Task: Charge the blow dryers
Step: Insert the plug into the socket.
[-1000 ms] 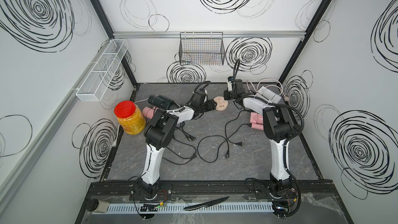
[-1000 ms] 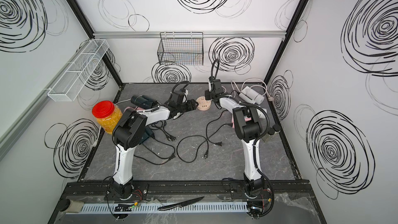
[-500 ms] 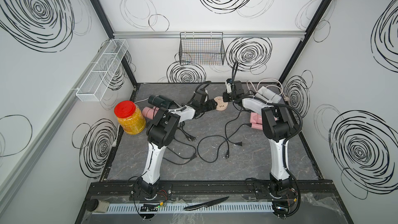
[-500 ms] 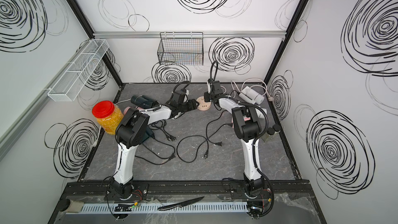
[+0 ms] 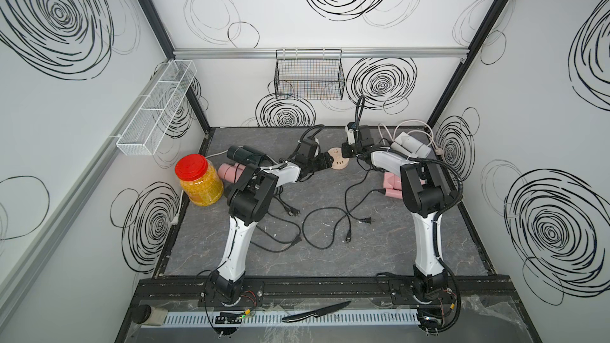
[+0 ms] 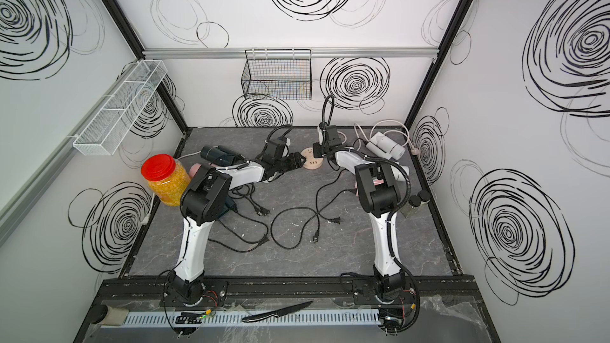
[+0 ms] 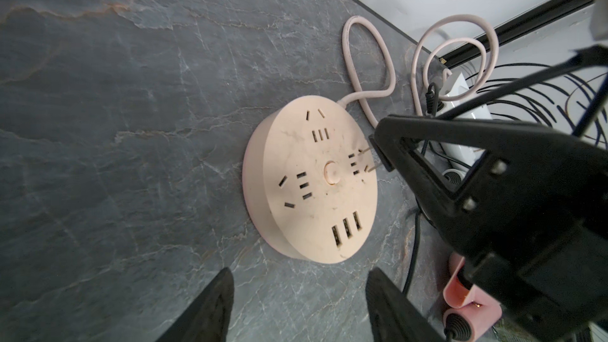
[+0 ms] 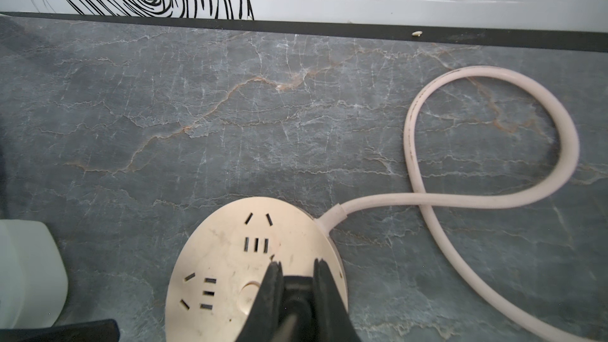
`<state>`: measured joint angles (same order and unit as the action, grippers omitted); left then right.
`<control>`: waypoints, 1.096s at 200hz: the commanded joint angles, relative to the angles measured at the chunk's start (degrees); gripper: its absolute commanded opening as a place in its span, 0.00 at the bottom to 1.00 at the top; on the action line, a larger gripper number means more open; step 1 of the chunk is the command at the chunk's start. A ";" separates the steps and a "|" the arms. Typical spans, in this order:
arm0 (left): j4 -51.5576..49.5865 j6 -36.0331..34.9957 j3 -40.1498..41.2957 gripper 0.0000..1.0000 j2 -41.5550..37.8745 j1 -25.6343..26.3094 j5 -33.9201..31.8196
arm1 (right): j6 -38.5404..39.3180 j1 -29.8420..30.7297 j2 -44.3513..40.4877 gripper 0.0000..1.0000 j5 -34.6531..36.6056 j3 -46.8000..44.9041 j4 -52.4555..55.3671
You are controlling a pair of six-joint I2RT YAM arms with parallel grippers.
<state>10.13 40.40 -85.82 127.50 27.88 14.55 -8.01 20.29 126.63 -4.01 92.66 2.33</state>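
Near the far edge of the bench [image 7: 131, 126], the right pincer [image 8: 293, 266] grips a black plug [image 8: 296, 294], prongs at the round socket hub [image 7: 312, 192], while the left pincer [image 7: 299, 273] gapes wide just beside it.

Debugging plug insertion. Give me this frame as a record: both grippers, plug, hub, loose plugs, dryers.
round beige socket hub: flat on table, pale cord looped behind
right gripper: shut on black plug, prongs exposed, tips at a hub socket, not seated
left gripper: open, empty, near the hub's rim
loose plugs: black, unplugged, mid-table
blow dryers: dark blow dryer and pink blow dryer beside red-lid jar; white blow dryer toward the rear right
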 commanded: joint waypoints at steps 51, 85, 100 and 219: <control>0.51 0.44 -2.07 0.67 0.99 0.43 0.68 | -0.43 0.17 2.76 0.10 0.23 0.36 0.22; 0.35 0.42 -2.42 0.67 1.28 0.46 0.75 | 0.43 0.98 2.58 0.10 2.50 -0.40 0.11; 0.32 0.53 -2.68 0.67 1.45 0.52 0.75 | 0.87 1.58 2.59 0.10 3.92 -0.81 -0.05; 0.32 0.81 -2.51 0.67 1.41 0.62 1.09 | -1.64 3.87 1.21 0.10 8.51 -4.10 1.92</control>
<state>9.76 40.58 -87.02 128.07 28.14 15.20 -7.97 23.33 127.50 3.75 91.48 0.08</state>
